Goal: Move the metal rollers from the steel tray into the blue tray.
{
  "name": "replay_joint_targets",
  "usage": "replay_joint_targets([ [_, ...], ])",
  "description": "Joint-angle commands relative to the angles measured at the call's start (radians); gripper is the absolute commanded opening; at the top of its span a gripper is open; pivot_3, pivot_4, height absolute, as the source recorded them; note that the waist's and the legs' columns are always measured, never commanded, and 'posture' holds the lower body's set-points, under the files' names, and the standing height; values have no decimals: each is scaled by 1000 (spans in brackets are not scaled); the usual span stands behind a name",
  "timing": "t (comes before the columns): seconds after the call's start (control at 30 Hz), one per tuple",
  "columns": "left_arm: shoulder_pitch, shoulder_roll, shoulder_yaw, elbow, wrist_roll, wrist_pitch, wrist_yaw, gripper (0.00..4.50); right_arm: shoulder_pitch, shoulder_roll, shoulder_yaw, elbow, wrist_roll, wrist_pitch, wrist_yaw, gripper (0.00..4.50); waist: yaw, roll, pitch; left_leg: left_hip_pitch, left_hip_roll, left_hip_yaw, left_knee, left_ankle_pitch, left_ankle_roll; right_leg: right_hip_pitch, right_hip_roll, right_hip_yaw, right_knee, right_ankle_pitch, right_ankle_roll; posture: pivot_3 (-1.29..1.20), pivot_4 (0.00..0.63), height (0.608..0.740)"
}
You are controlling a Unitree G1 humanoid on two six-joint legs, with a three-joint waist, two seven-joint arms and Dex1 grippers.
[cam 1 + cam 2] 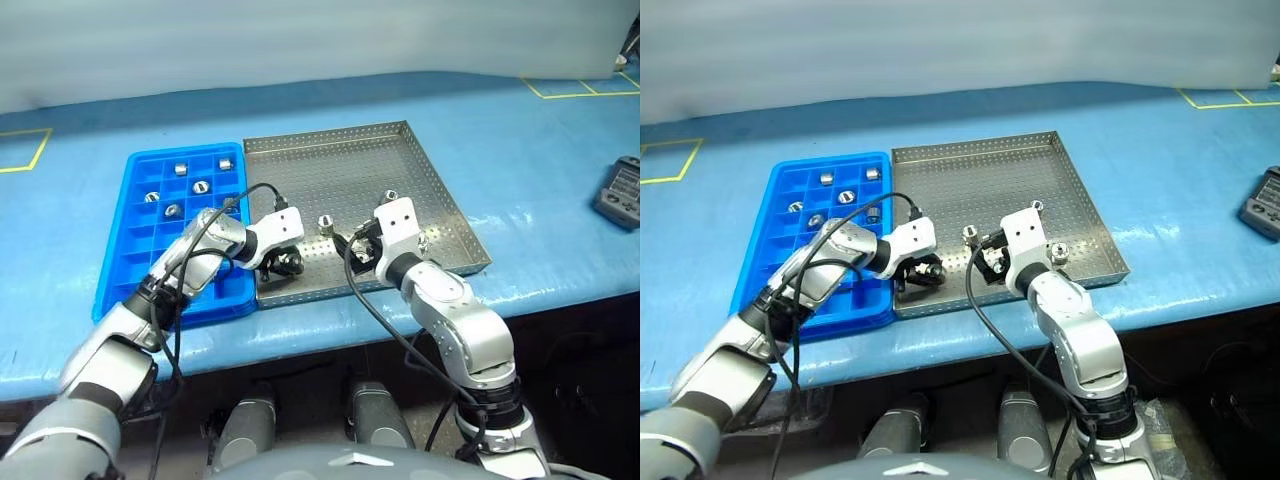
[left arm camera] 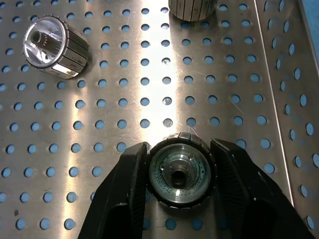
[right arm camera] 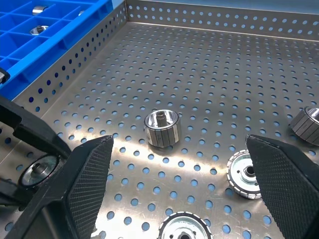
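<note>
Left gripper [image 2: 179,172] clamped on metal roller [image 2: 180,172], steel tray [image 1: 400,150]; right gripper [image 3: 179,189] spread wide; blue tray [image 1: 125,235] alongside.

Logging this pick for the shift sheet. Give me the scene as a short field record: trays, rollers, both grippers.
steel tray: perforated, on the blue table, right of the blue tray
blue tray: gridded, touching the steel tray's left rim
rollers in blue tray: six visible, in separate compartments
loose rollers in steel tray: at least four
left gripper: shut on a roller near the steel tray's front left corner; roller still resting on the tray floor
right gripper: open, low over the steel tray, holding nothing
</note>
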Motion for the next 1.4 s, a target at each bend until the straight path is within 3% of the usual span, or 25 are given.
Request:
replay_joint_targets([
  [0.03,63,-104,288,-209,-79,47,256,1741,-25,5,17,-12,-11,-60,2,4500,0,0,0,0,0,0,0,0,0,0,0,0,0,0,0,-24,150,740],
  [0.2,240,-240,521,-461,-91,84,539,1741,-22,3,46,-5,-30,-116,9,4500,0,0,0,3,1,4,-1,-1,1,0,1,4,-1,0,0,5,150,740],
  [0.37,357,-265,636,-545,-29,84,746,1741,-36,-5,80,13,-49,-221,41,4500,18,0,0,3,1,4,2,-1,1,1,2,5,0,1,1,56,150,740],
  [0.7,352,-209,731,-309,43,-10,938,1741,-51,7,103,54,-52,-325,93,4500,57,-1,0,3,0,4,6,-1,1,4,2,5,0,1,0,78,150,740],
  [0.97,338,-194,705,-218,51,111,972,1741,-6,4,82,24,-61,-311,71,4500,51,-3,-1,2,0,4,5,-1,1,2,2,5,-1,2,2,32,150,740],
  [1.1,326,-206,702,-263,18,113,944,2998,4,3,78,13,-65,-303,63,4500,46,-3,-1,2,0,4,5,-1,0,2,2,5,0,2,2,1,150,740],
  [1.23,275,-202,650,-369,-55,-27,834,4294,13,1,65,0,-65,-295,61,4500,47,-3,0,1,1,4,5,-1,0,2,2,5,0,2,0,0,150,740],
  [1.4,196,-203,565,-353,-157,-87,666,4294,23,-14,43,-8,-66,-281,60,4500,45,-3,-1,1,0,5,6,-1,0,2,2,5,-1,2,0,-4,150,740],
])
